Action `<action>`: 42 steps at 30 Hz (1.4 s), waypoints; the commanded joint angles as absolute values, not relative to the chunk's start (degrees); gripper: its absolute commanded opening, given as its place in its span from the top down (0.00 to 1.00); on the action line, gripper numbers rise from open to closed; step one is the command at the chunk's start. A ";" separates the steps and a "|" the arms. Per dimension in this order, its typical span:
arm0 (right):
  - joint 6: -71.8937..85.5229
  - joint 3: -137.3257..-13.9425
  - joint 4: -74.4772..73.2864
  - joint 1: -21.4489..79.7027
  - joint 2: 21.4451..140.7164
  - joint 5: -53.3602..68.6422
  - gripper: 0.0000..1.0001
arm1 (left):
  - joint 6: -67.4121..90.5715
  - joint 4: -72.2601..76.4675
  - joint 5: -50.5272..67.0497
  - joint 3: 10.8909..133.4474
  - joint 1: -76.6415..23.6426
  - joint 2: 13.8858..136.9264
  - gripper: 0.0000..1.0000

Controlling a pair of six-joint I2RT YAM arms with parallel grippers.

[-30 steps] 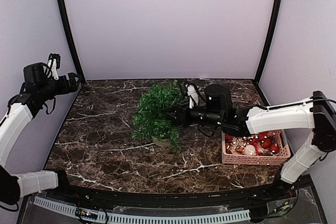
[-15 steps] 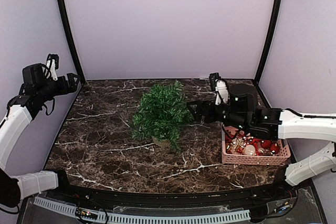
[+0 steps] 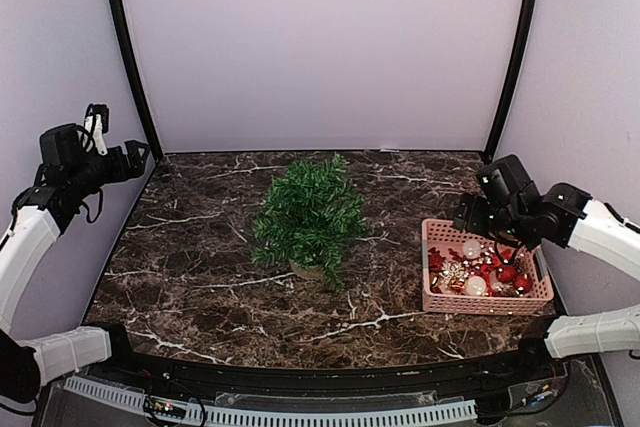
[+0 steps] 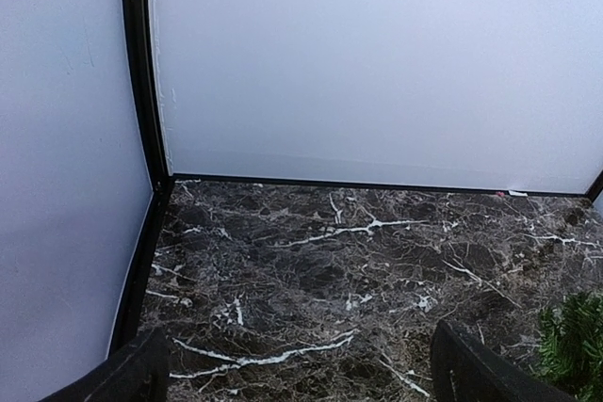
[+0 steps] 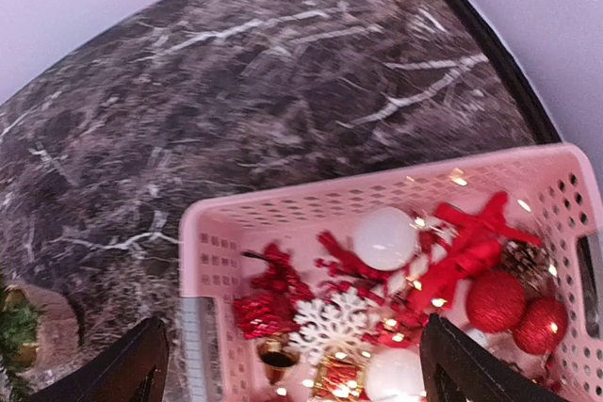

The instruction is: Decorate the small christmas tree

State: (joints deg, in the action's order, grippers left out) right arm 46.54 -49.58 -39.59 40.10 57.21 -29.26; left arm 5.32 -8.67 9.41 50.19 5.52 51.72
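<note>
Right gripper (image 5: 292, 327) open, empty, over pink basket (image 5: 377, 197). Suggest a straight drop onto the red ball (image 5: 495, 300), clear of the tangle. Left gripper (image 4: 301, 350) open, parked.

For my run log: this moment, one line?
right gripper: open over pink basket | left gripper: open, aside | small christmas tree: upright, looks bare

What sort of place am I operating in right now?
Probably a staged robot test booth, not a home: plain pale lilac walls with black corner posts enclose a dark marble-patterned tabletop holding a small green artificial fir tree and a pink plastic basket of red and white ornaments.
</note>
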 commanded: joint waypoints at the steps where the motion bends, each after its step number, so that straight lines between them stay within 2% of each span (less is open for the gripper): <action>1: 53.80 -48.98 -52.28 34.07 54.51 -25.11 0.06 | 5.23 -7.91 11.60 50.07 5.71 52.88 0.01; 7: 52.18 -45.17 -54.30 26.64 51.74 -19.79 0.05 | 5.44 -7.98 12.80 50.16 5.65 53.33 0.01; 12: 50.24 -41.38 -49.97 24.08 52.27 -15.82 0.05 | 5.61 -8.09 13.58 50.31 5.71 53.50 0.01; 16: 48.75 -38.86 -44.78 23.75 51.91 -11.99 0.10 | 5.46 -8.15 13.79 50.36 5.60 53.53 0.01; 18: 48.10 -37.86 -42.92 23.71 51.53 -11.31 0.25 | 5.37 -8.22 13.91 50.36 5.61 53.48 0.01; 19: 47.69 -37.46 -42.48 23.73 51.25 -11.33 0.36 | 5.36 -8.21 14.05 50.41 5.62 53.51 0.01; 21: 47.20 -37.11 -41.84 23.73 50.83 -11.15 0.65 | 5.34 -8.14 14.36 50.37 5.64 53.40 0.01; 22: 46.99 -37.21 -41.43 23.73 50.30 -10.78 0.76 | 5.26 -8.01 14.56 50.32 5.63 53.38 0.01; 24: 46.64 -37.76 -40.96 23.74 48.93 -10.57 0.90 | 4.88 -7.75 15.68 50.29 5.58 53.33 0.01; 26: 46.00 -38.89 -40.62 23.73 47.40 -10.76 0.99 | 4.28 -7.21 17.26 50.21 5.11 53.23 0.01; 29: 44.08 -42.13 -39.61 23.71 45.50 -10.63 1.00 | 3.18 -6.38 19.01 50.15 2.35 53.05 0.01; 34: 36.85 -53.46 -36.09 23.71 46.70 -7.52 1.00 | 2.19 -5.34 21.34 53.36 -8.82 53.69 0.02; 42: 25.04 -72.86 -24.64 25.08 56.91 13.42 1.00 | 3.76 0.36 26.45 60.66 -25.32 57.03 0.02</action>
State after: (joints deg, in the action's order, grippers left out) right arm 32.71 -66.02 -34.02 23.97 52.73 0.78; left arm 3.42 -5.69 21.98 56.93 -19.05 55.94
